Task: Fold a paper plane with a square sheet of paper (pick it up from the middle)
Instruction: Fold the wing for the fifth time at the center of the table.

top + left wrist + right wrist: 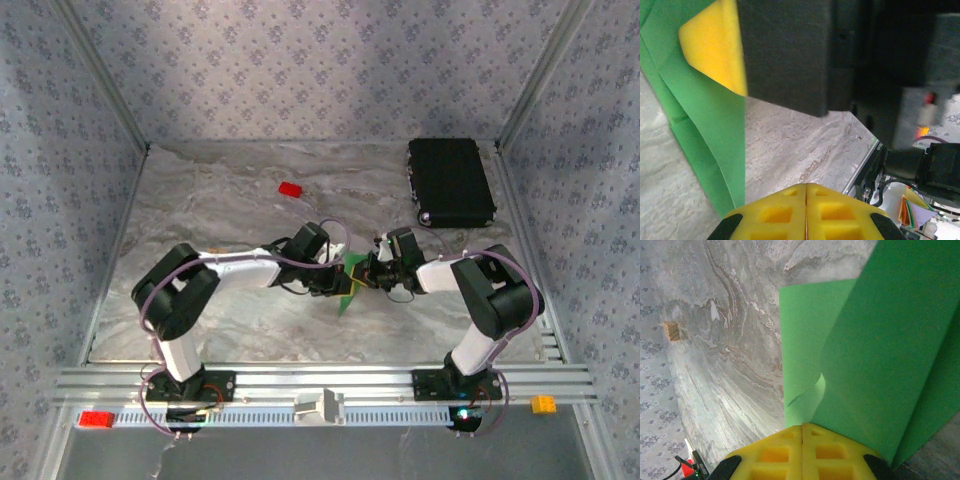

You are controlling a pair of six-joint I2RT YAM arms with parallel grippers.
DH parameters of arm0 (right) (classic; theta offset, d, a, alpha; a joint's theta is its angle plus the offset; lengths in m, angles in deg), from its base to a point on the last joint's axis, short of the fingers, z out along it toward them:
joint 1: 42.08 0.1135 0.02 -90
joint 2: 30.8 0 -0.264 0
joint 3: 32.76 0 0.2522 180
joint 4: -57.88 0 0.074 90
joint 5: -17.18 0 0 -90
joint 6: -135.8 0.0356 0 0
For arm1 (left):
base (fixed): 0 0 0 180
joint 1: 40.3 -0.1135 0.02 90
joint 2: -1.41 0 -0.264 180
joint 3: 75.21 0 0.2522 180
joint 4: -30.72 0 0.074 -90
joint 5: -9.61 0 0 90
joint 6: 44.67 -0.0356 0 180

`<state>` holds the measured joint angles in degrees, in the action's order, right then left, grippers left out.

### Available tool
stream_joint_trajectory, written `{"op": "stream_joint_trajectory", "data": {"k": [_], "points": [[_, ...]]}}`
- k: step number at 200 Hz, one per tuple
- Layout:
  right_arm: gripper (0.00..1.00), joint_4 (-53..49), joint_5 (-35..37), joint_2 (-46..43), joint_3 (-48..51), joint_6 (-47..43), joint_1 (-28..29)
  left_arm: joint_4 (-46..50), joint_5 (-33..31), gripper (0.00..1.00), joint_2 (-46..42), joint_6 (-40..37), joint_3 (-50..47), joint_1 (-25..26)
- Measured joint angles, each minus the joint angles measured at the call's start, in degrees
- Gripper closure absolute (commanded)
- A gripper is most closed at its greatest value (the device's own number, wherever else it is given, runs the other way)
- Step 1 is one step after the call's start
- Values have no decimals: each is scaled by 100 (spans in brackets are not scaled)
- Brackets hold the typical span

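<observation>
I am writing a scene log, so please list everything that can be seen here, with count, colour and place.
sheet of paper: one, bright green, partly folded, table centre, between the grippers
small block: one, red, on the table, beyond the left arm
rectangular case: one, black, far right of the table
table: one, grey marble pattern
flat piece: one, red, near rail, left end
small piece: one, orange, near rail, right end
bracket: one, white, middle of the near rail
left gripper: yellow fingers, shut, beside the paper
right gripper: yellow fingers, shut on the sheet of paper
</observation>
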<state>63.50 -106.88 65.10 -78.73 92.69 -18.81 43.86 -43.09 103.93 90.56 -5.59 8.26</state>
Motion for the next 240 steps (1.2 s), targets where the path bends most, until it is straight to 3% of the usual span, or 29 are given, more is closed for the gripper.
{"op": "stream_joint_trajectory", "data": {"k": [20, 160, 240], "points": [[93, 2, 4, 0, 0, 0, 2, -39, 39, 100, 262, 44, 114, 39], [93, 11, 26, 0, 0, 0, 13, 199, -144, 100, 835, -142, 452, 109], [94, 9, 37, 0, 0, 0, 22, -243, -310, 100, 616, -260, -144, 149]]}}
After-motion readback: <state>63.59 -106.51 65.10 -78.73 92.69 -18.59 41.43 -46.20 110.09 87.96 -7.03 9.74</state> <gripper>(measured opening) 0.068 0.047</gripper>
